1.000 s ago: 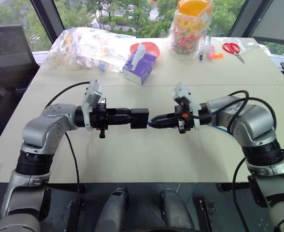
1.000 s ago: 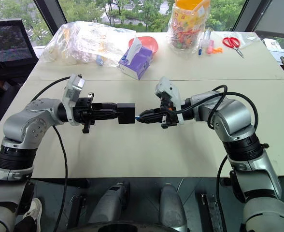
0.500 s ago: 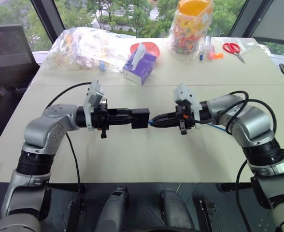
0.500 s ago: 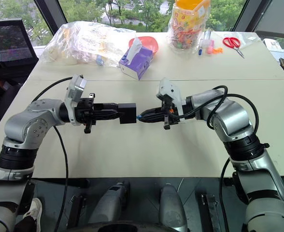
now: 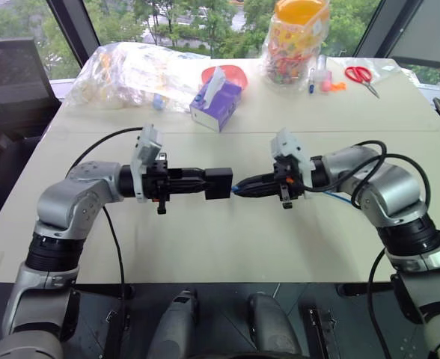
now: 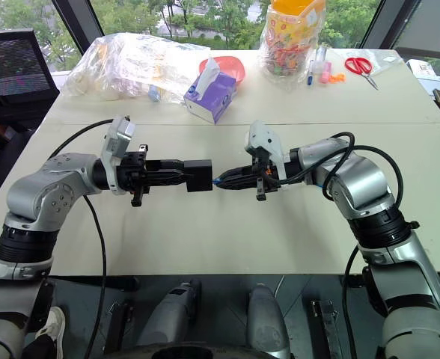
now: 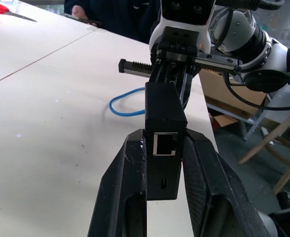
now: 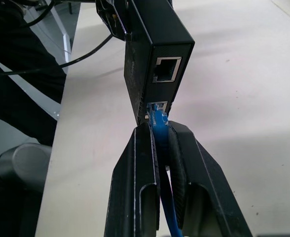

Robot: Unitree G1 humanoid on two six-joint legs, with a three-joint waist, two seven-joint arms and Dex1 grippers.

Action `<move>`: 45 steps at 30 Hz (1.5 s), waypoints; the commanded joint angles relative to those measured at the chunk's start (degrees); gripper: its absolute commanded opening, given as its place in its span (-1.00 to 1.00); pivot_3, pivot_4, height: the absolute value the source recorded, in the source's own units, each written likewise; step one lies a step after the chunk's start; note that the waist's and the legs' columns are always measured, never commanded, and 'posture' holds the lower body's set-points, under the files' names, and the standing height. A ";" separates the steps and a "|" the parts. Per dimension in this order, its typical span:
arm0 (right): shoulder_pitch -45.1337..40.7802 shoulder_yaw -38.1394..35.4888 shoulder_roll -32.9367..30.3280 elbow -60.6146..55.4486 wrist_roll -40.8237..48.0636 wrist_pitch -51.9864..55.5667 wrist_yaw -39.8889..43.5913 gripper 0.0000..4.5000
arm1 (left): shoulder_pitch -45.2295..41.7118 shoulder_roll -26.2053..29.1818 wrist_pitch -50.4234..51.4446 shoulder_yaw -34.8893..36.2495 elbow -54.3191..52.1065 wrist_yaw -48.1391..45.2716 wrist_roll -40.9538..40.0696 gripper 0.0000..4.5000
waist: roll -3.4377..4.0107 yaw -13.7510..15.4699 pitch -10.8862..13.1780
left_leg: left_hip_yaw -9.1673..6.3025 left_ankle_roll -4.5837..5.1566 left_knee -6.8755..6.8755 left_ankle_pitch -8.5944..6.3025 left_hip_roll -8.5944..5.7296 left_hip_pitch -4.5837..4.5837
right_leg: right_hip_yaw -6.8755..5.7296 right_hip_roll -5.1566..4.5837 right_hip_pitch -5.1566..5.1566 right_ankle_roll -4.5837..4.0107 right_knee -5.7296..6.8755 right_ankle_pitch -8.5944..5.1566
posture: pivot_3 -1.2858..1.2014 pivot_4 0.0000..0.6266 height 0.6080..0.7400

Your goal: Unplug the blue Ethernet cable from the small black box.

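Note:
The small black box (image 5: 217, 182) hangs above the table's middle, with my left gripper (image 7: 164, 143) shut on its sides. In the left wrist view one empty socket faces the camera between the fingers (image 7: 130, 168). My right gripper (image 8: 157, 131) points at the box from the other side and is shut on the blue Ethernet cable (image 8: 158, 118) right behind its plug. The plug's tip sits in the lower socket of the box (image 8: 155, 54), and the upper socket is empty. The cable (image 7: 127, 106) trails back in a loop onto the table.
At the table's far side stand a purple tissue box (image 5: 215, 97), a crumpled clear plastic bag (image 5: 134, 71), a red bowl (image 5: 231, 73), a jar of sweets (image 5: 298, 37) and red scissors (image 5: 361, 75). A dark chair (image 5: 10, 82) stands at the far left.
The right wrist has flattened a little. Both grippers keep their holds, and the box and plug stay where they were.

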 commanded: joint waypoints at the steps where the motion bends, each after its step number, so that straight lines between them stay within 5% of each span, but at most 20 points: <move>1: 0.57 -5.41 -1.17 -1.16 2.99 5.68 -2.43 -0.47 | -1.11 1.00 -0.35 3.27 -1.23 -0.34 -2.01 -0.80 | 0.00 0.11 0.00 | -0.01 0.00 0.00 0.00 0.00 0.00 | 0.00 0.00 0.00 0.00 0.00 0.00 | 0.03 -0.52 0.82; 5: 0.04 -7.33 0.96 -3.61 6.37 10.04 -4.28 0.36 | -1.46 -0.06 -0.10 3.49 -1.57 0.51 -2.65 -0.80 | 0.00 0.09 0.00 | 0.00 0.00 0.00 0.00 0.00 -0.01 | 0.00 -0.02 -0.01 -0.01 -0.01 0.00 | 0.03 -0.52 0.82; 27: -0.03 -10.19 4.63 -6.75 14.09 17.85 -9.32 0.36 | -0.36 -0.08 -0.11 3.18 -2.25 0.42 -2.79 -0.80 | 0.00 0.12 0.00 | 0.00 0.01 -0.01 0.00 -0.01 -0.02 | 0.00 -0.02 -0.01 -0.01 -0.01 0.00 | 0.03 -0.52 0.82; 33: 0.07 -9.62 4.51 -6.77 13.51 17.31 -9.35 -0.90 | -0.58 -0.13 -0.31 3.18 -1.94 0.25 -2.61 -0.80 | 0.00 0.11 0.00 | 0.00 0.01 -0.01 0.00 0.00 -0.02 | 0.00 -0.01 -0.01 0.00 -0.01 0.00 | 0.03 -0.52 0.82; 34: 0.12 -9.44 4.42 -6.82 13.31 17.15 -9.27 -0.99 | -0.58 -0.14 -0.37 3.17 -1.91 0.22 -2.57 -0.80 | 0.00 0.11 0.00 | 0.01 0.01 -0.01 0.00 -0.01 -0.02 | 0.00 -0.01 -0.01 0.00 -0.01 0.00 | 0.03 -0.52 0.82; 45: 0.98 -7.62 3.29 -7.73 11.44 15.09 -8.40 -0.99 | -1.33 -0.54 0.06 3.73 -1.44 0.79 -3.09 -0.80 | 0.00 0.10 0.00 | 0.01 0.01 -0.01 0.00 -0.01 -0.02 | 0.00 -0.02 -0.01 -0.01 -0.01 0.00 | 0.03 -0.52 0.82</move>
